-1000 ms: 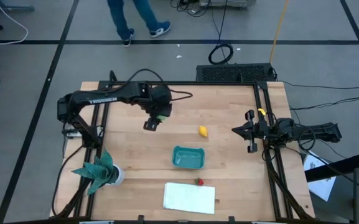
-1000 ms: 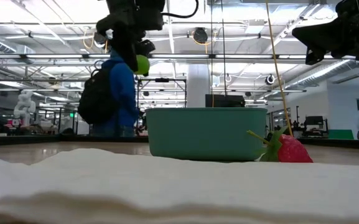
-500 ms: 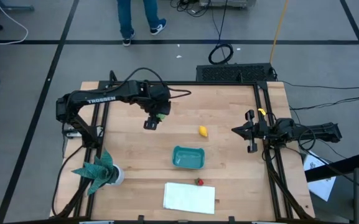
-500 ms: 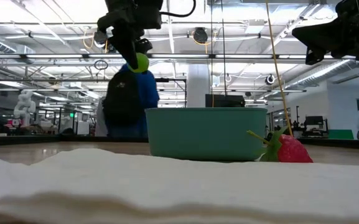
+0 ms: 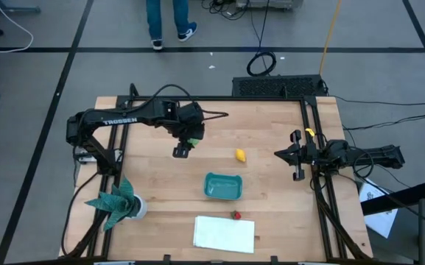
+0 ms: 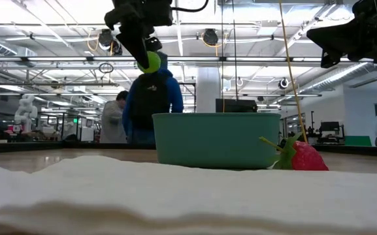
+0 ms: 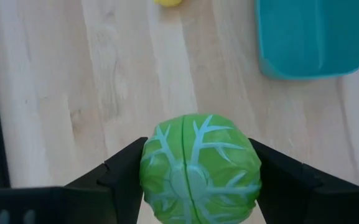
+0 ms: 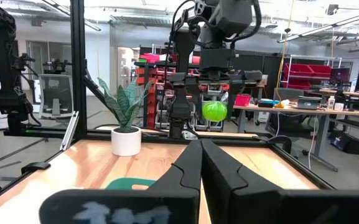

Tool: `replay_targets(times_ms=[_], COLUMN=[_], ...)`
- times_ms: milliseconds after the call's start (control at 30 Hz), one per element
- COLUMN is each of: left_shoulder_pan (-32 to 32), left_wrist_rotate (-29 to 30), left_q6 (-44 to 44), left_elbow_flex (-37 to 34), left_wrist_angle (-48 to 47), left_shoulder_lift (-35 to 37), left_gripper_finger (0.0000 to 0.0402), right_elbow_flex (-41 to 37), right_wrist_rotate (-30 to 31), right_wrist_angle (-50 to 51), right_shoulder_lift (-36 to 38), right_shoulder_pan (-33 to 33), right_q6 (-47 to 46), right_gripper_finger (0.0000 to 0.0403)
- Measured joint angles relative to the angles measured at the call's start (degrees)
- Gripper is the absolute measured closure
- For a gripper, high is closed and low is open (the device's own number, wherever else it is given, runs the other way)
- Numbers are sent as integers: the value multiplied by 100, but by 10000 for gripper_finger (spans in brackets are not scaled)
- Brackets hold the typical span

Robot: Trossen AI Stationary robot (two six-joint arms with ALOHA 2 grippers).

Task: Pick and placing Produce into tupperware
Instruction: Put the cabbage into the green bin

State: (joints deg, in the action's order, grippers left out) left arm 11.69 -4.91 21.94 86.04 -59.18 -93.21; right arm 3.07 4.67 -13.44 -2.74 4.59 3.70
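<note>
Two dark arms work over the pale wooden desk (image 5: 271,221); white lettering on the left arm looks like "TROSSEN". The left gripper (image 5: 191,140) has edged toward the shallow teal plastic tupperware (image 5: 222,186), fingers (image 7: 122,175) clamped on the round green cabbage-like piece (image 7: 198,168) held aloft, so delivery is under way. The right gripper (image 5: 297,156) waits shut at the desk's edge. The yellow lemon (image 5: 240,154) and red strawberry (image 5: 236,215) lie outside.

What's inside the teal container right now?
Nothing visible: from above, the teal container shows only its bare bottom. The green cabbage hangs in the left gripper, the lemon and strawberry lie outside on the table. The low view hides the container's interior.
</note>
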Motion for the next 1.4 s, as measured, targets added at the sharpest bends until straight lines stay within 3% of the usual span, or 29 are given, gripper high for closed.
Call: replay_targets(times_ms=[433,633,1400], left_shoulder_pan=[-527,-605,-809], left_wrist_rotate=[-26,-415,-1133], left_q6=[-792,-1045,-1011], left_elbow_flex=[-2,-11,-4], left_wrist_angle=[708,1041,2067], left_shoulder_lift=[-39,-208,-859], left_gripper_finger=[158,158,158], right_elbow_flex=[0,0,0], right_wrist_rotate=[0,2,4], right_wrist_angle=[1,0,-16], right_shoulder_lift=[0,-2,-111], right_shoulder_pan=[1,0,1], right_q6=[-2,-2,-2], right_gripper_finger=[403,403,403])
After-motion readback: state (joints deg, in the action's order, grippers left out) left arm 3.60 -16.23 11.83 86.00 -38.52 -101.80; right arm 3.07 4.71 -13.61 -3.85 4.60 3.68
